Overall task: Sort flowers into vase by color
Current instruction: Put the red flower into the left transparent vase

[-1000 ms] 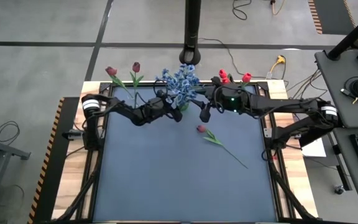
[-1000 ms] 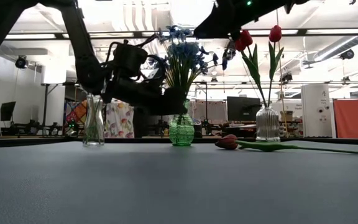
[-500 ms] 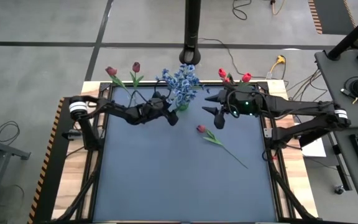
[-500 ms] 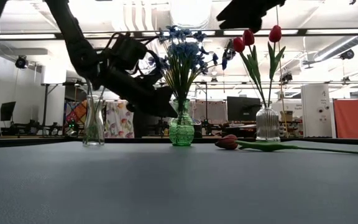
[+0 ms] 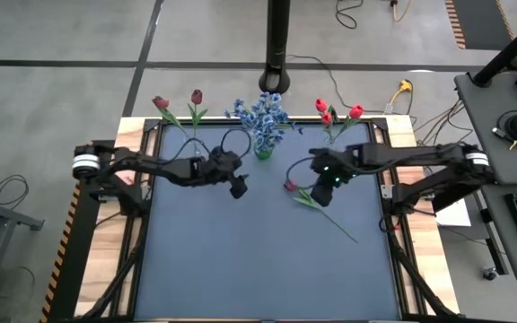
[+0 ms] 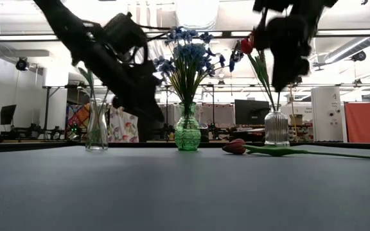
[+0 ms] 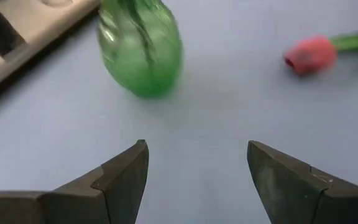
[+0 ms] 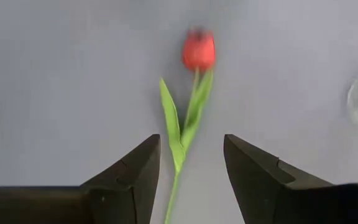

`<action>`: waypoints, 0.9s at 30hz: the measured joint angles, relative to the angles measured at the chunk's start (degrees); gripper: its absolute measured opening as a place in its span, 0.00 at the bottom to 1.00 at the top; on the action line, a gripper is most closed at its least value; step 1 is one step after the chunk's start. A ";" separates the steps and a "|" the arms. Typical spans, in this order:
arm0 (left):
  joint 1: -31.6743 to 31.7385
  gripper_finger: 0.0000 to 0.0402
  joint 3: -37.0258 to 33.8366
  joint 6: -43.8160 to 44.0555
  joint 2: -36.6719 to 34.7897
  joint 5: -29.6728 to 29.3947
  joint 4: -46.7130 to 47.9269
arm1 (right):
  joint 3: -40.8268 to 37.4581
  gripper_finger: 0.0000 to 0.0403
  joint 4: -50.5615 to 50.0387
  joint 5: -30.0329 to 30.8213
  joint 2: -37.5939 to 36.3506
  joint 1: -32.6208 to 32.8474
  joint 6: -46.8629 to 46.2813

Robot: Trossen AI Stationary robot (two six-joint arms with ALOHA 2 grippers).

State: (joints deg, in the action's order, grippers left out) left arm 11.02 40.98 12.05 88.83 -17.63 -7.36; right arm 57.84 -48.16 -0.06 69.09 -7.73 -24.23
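A red tulip (image 5: 291, 186) lies flat on the dark mat, its green stem (image 5: 335, 220) running toward the near right. My right gripper (image 8: 191, 155) hovers open above it and points down. Its fingers stand either side of the stem (image 8: 178, 163), clear of it, and show high up in the low view (image 6: 286, 61). My left gripper (image 7: 197, 163) is open and holds nothing, a little on the near side of the green vase (image 5: 263, 152) of blue blossoms (image 5: 260, 117). Maroon tulips (image 5: 178, 100) stand in a clear vase (image 6: 96, 125). Red tulips (image 5: 335, 111) stand in another clear vase (image 6: 276, 128).
The three vases stand in a row along the far edge of the mat (image 5: 240, 260). A black post (image 5: 278, 45) rises behind the green vase. The near part of the mat is bare. Wooden table edges (image 5: 106, 233) flank the mat.
My left gripper has drawn back from the green vase toward the table's near-left, staying open. My right gripper has moved toward the near edge and down, tipping from nearly level to pointing down over the lying red tulip. The tulip has not moved.
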 joint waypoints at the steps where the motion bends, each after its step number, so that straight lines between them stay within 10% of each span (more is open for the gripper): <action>1: -1.18 0.63 -0.35 1.19 -1.16 0.00 1.85 | -0.17 0.42 -0.86 -0.27 1.35 0.17 -0.67; 17: -25.00 0.63 -4.60 1.07 -14.31 -6.01 5.44 | -8.17 0.53 13.61 0.36 16.64 3.55 -4.81; 27: -31.91 0.63 -4.23 -1.23 -21.48 -6.00 4.68 | -9.35 0.40 16.28 4.05 21.71 6.69 -6.87</action>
State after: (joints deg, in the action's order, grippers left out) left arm -20.89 36.75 10.82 67.35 -23.63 -2.68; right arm 48.49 -31.88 3.99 90.80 -1.04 -31.10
